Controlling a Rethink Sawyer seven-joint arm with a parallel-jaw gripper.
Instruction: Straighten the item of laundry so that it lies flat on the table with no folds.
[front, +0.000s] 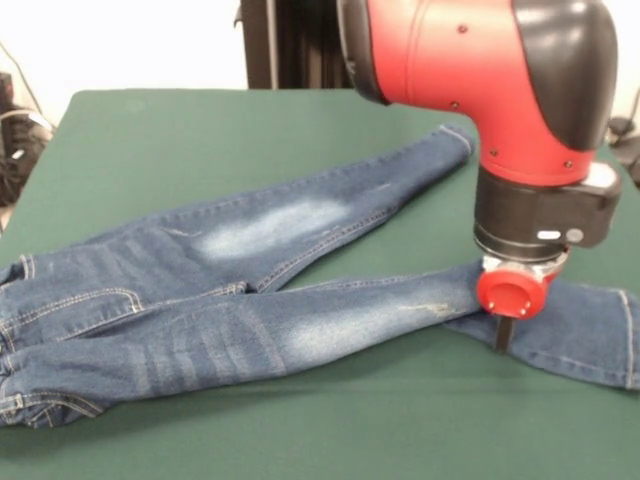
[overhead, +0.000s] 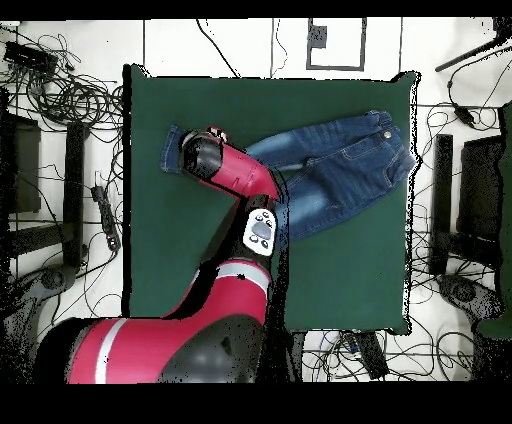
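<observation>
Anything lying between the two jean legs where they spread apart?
No. In the front view, only bare table shows between the legs of the jeans; the end effector is down on the nearer leg.

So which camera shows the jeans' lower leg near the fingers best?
Front view: the jeans bend at the knee right beside the fingers. Overhead, the arm hides that leg.

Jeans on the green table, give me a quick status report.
Pincer down on near leg by the knee bend, open or shut unclear. Jeans spread on table, near leg kinked toward cuff, not yet flat. Nothing in the way.
</observation>
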